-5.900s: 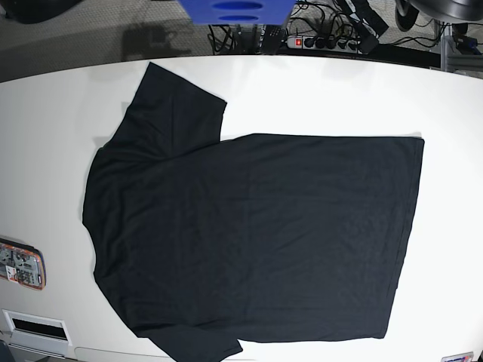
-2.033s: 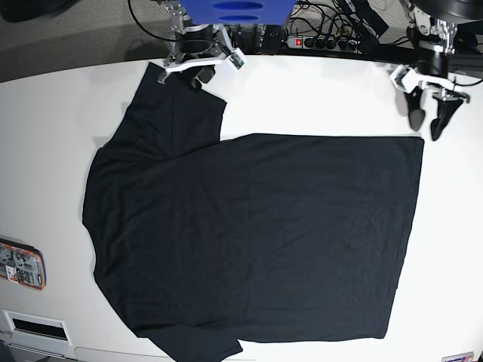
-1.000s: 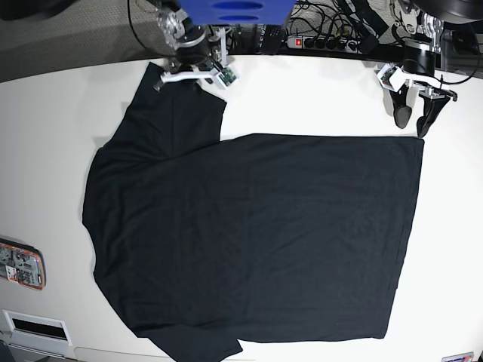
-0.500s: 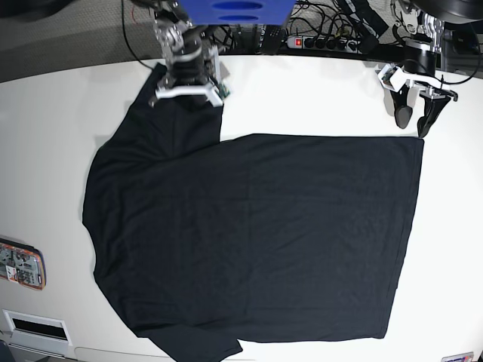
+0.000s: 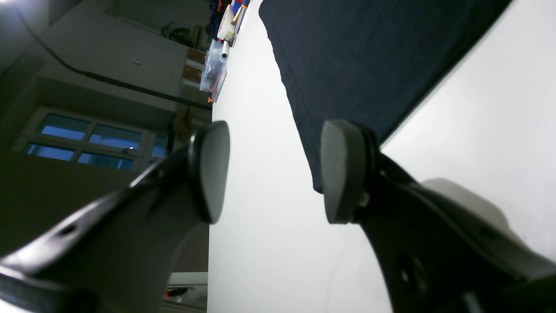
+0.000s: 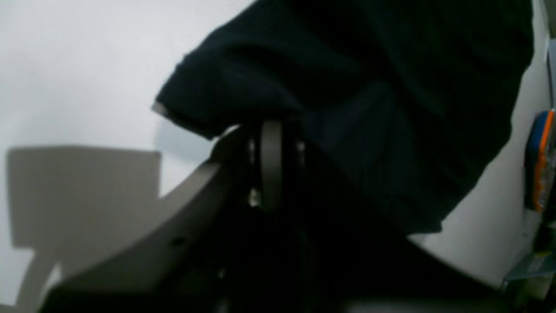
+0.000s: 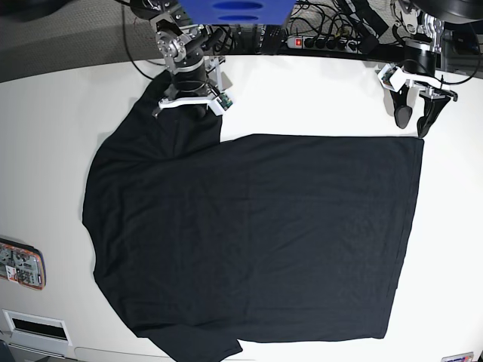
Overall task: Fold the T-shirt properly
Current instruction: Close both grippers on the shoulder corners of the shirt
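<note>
White desk [image 7: 45,151] fills the base view, with cables and a power strip [image 7: 317,41] along its far edge. At the left edge of the desk lies an orange-rimmed flat object [image 7: 21,265], well apart from the cloth. T-shirt [image 7: 256,234], plain black, spread flat across most of the desk: collar end to the left, hem to the right, one sleeve toward the far edge, the other at the near edge. Right gripper [image 7: 190,107] sits on the far sleeve, jaws pressed together on a pinch of sleeve cloth; the right wrist view shows the dark fabric [image 6: 347,87] bunched and lifted over the closed fingertips [image 6: 271,161], desk visible beneath the raised fold. Further right, the left gripper [image 7: 413,121] is at the far hem corner, jaws spread wide and empty. In the left wrist view both pads [image 5: 213,169] stand apart above bare desk, the T-shirt's corner [image 5: 347,65] reaching just behind the right-hand pad; contact cannot be told.
</note>
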Tool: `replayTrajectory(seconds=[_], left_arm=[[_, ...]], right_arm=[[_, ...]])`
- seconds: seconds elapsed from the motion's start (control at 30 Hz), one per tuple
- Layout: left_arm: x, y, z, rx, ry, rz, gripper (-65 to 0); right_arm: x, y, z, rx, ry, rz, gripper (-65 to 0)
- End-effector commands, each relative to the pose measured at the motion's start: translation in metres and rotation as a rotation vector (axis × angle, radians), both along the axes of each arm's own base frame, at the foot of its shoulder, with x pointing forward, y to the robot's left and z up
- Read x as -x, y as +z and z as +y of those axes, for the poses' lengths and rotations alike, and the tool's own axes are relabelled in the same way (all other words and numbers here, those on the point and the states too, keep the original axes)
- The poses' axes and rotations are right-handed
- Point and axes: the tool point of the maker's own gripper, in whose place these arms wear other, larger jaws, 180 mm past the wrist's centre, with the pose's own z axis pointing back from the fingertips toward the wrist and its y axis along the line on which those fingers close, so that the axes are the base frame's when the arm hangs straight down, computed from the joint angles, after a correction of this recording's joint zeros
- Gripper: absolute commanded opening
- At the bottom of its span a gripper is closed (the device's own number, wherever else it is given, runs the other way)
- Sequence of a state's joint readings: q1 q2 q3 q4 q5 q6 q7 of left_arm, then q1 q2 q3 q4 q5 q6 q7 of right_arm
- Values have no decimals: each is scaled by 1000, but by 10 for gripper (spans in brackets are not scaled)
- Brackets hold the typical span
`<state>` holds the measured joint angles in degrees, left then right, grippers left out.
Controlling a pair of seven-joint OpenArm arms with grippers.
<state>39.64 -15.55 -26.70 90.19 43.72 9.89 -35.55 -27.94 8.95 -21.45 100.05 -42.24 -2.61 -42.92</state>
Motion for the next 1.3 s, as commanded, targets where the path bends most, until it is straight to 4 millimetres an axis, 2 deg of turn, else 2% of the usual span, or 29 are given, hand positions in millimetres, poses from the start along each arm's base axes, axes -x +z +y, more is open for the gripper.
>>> replayTrajectory(seconds=[0.0,0.17,0.37,0.47,0.53,0.67,0.73,0.83,1.0,1.2,1.27], left_arm=[[-2,10,3,-14,-4,-36,-339],[-2,10,6,-18,10,-30,-339],[5,-7,43,-59,219,71,-340],[-3,-9,54,-66,281,83,-340],[-1,-21,56,-51,305,151,-340],[9,-51,53,-23,287,360,-340],[9,-54,53,-33,278,424,-341],[5,-47,51,-53,290,462,-341],[-24,-33,51,-75,271,452,-341],[-19,-60,41,-249,159,564,-341],[-29,-60,33,-288,124,556,-341]], right_arm=[[31,-22,-16,43,-28,157,-650],[25,-16,-25,-14,-103,158,-650],[19,-8,-26,-33,-120,137,-650],[19,-8,-25,-34,-117,138,-650],[19,-8,-24,-36,-115,137,-650],[20,-8,-24,-37,-114,137,-650],[20,-8,-24,-37,-114,137,-650],[19,-8,-24,-38,-113,136,-650],[20,-9,-23,-39,-112,137,-650],[20,-8,-23,-39,-112,136,-650],[20,-8,-23,-39,-112,136,-650]])
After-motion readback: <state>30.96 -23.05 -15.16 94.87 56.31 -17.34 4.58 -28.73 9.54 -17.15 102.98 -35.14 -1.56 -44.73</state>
